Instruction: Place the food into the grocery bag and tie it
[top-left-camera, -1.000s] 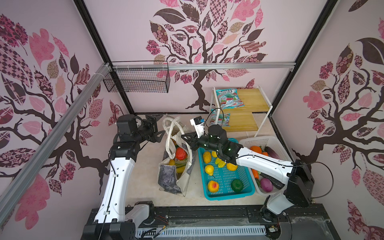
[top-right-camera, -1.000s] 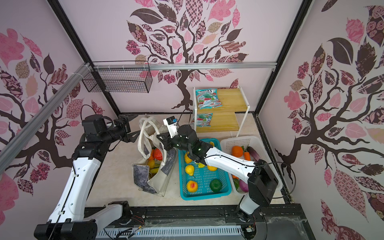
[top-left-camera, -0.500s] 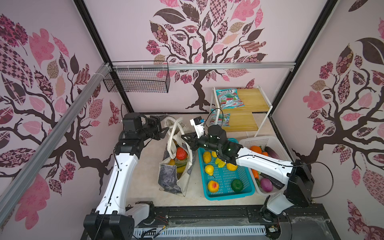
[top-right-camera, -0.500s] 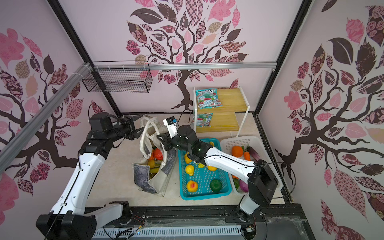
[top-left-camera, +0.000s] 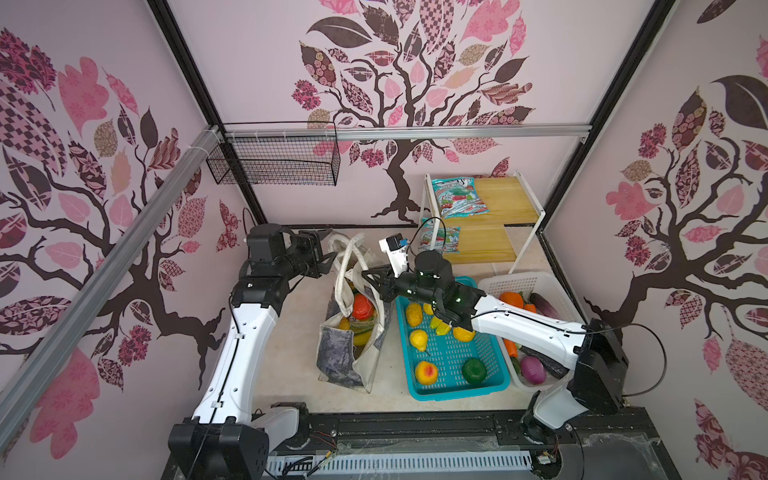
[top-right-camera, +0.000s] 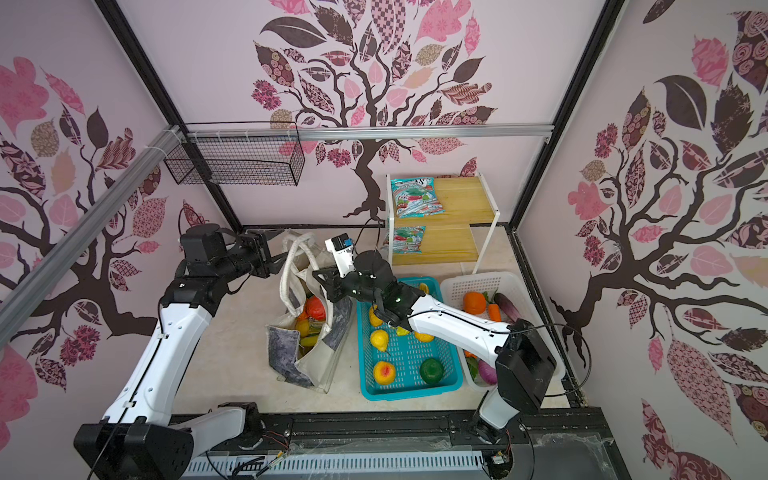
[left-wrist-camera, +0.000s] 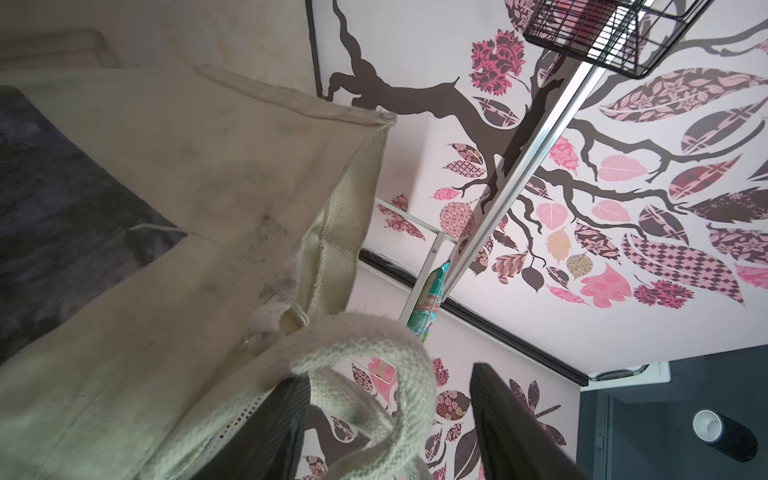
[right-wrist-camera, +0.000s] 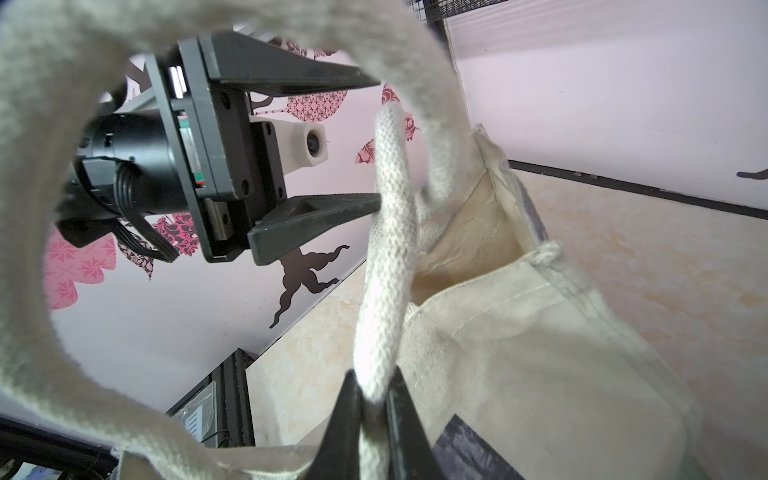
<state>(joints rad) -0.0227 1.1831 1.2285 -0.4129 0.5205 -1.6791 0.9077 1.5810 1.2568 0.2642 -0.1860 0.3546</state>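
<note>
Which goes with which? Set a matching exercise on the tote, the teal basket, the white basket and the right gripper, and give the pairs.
Things:
1. tote
2. teal basket
3. white basket
4. right gripper

States:
a. holds a purple onion
b. shut on a cream handle
c. has food inside
d. holds a green pepper

Pairs: 1-c, 2-d, 3-a, 4-b

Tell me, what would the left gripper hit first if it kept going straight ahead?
Probably the cream handle: its loop sits between the open jaws of the left gripper, with the tote just behind.
</note>
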